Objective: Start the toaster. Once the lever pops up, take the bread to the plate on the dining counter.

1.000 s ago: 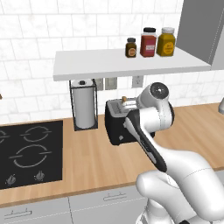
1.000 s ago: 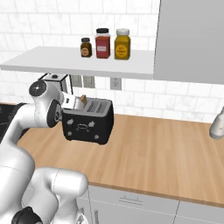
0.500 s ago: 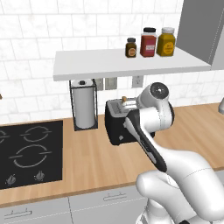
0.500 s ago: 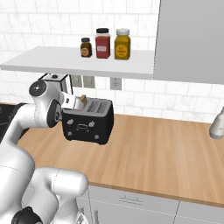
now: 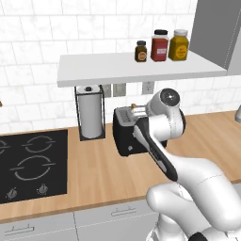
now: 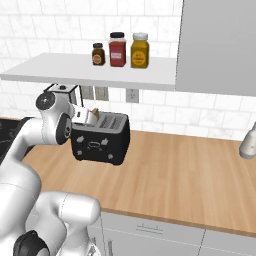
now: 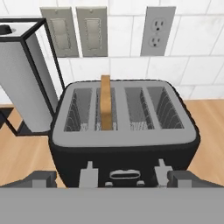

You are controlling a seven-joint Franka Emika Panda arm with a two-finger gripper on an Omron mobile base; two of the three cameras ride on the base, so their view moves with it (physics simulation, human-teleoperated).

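The black toaster (image 7: 127,141) with a silver-grey top stands on the wood worktop against the tiled wall, also seen in the base views (image 5: 125,137) (image 6: 100,145). A thin tan slice of bread (image 7: 106,105) stands upright in the second slot from the left, its top edge above the slot (image 6: 94,113). My gripper (image 7: 113,178) hovers over the toaster's front edge, looking down into the slots. It is open, one dark fingertip (image 7: 41,178) at each side, with nothing between them. Two small levers (image 7: 89,169) show on the toaster's front. The plate and the dining counter are out of view.
A paper towel roll in a black wire holder (image 5: 90,113) stands just left of the toaster. A black hob (image 5: 30,162) lies further left. A white shelf (image 5: 141,67) with three jars (image 5: 160,45) hangs above. Wall switches and an outlet (image 7: 157,30) sit behind.
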